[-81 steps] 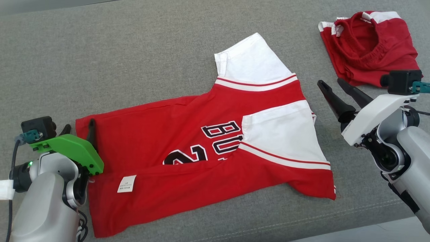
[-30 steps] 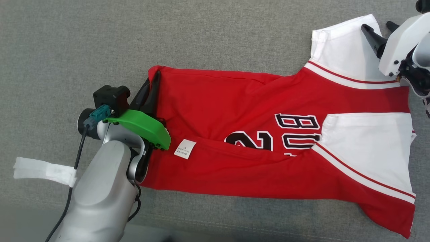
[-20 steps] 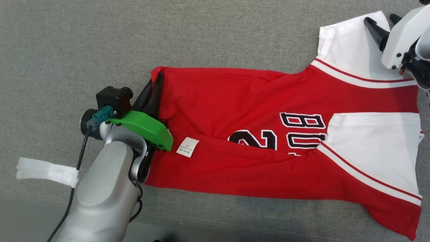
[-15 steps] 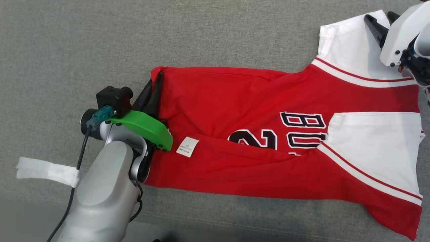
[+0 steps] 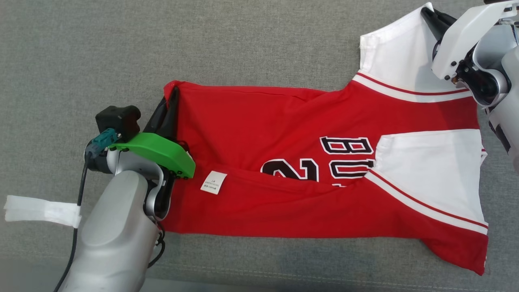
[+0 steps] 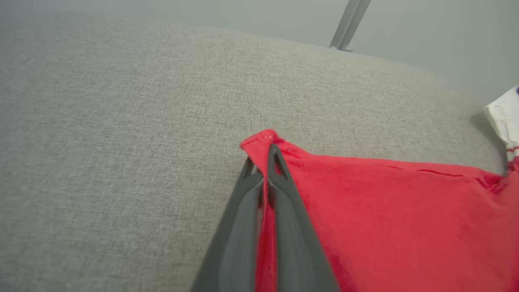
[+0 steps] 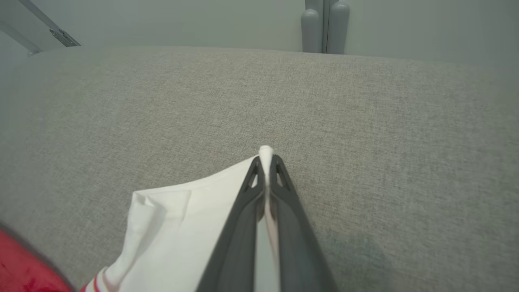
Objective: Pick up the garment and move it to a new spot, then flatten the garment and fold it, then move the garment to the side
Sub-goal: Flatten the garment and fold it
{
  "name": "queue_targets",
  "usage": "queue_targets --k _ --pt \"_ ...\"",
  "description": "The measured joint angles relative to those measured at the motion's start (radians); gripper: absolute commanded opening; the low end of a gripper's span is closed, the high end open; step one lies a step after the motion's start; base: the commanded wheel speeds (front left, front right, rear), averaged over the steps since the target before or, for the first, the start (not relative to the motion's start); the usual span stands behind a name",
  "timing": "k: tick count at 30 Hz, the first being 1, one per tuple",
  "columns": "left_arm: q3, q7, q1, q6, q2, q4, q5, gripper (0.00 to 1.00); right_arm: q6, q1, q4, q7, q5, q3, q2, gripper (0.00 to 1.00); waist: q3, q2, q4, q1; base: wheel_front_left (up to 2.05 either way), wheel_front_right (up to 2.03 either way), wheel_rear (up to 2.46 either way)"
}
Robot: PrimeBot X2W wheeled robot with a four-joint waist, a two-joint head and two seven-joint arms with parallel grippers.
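The garment [image 5: 292, 162] is a red jersey with white sleeves and black lettering, lying partly folded on the grey cushion [image 5: 202, 40]. My left gripper [image 5: 172, 95] is shut on the garment's far left red corner [image 6: 259, 142]. The left wrist view shows red cloth pinched between the dark fingers [image 6: 284, 211]. My right gripper [image 5: 429, 14] is shut on the far corner of the upper white sleeve [image 5: 401, 48]. In the right wrist view, white cloth [image 7: 182, 219] pokes out past the closed fingertips [image 7: 265, 160].
A white care label [image 5: 213, 182] lies on the red cloth near my left wrist. A white tape strip [image 5: 36, 209] hangs from the left arm's cable. The cushion's front seam [image 5: 284, 275] runs along the bottom; metal legs [image 7: 324, 24] stand beyond its far edge.
My right gripper has closed on the white sleeve's corner after standing open over it. The left gripper keeps its hold. The head camera has shifted, so the whole picture slid a little left.
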Motion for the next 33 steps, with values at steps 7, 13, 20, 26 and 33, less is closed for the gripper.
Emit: queue_targets --k 7,13,20,26,33 --pt "0.032 -0.001 0.000 0.000 0.027 0.009 -0.010 0.00 0.021 0.030 -0.024 -0.116 0.022 -0.018 0.019 0.00 -0.041 0.0000 -0.036 0.0000 0.00 0.00 0.00" --pt "0.060 -0.009 0.044 0.000 0.061 0.003 -0.010 0.00 0.030 0.167 -0.067 -0.252 0.063 -0.020 0.040 0.00 -0.103 0.0000 -0.067 0.0000 0.00 0.00 0.00" --pt "0.082 -0.009 0.159 0.000 0.070 -0.029 -0.019 0.00 0.030 0.325 -0.130 -0.395 0.106 -0.037 0.057 0.00 -0.181 0.0000 -0.092 0.0000 0.00 0.00 0.00" --pt "0.107 -0.009 0.243 0.002 0.084 -0.086 -0.019 0.00 0.030 0.458 -0.203 -0.432 0.125 -0.036 0.052 0.00 -0.257 0.0000 -0.106 -0.0001 0.00 0.00 0.00" --pt "0.138 -0.009 0.379 0.030 0.096 -0.166 -0.030 0.00 0.030 0.604 -0.317 -0.431 0.144 -0.012 0.054 0.00 -0.337 0.0000 -0.131 -0.0001 0.00 0.00 0.00"
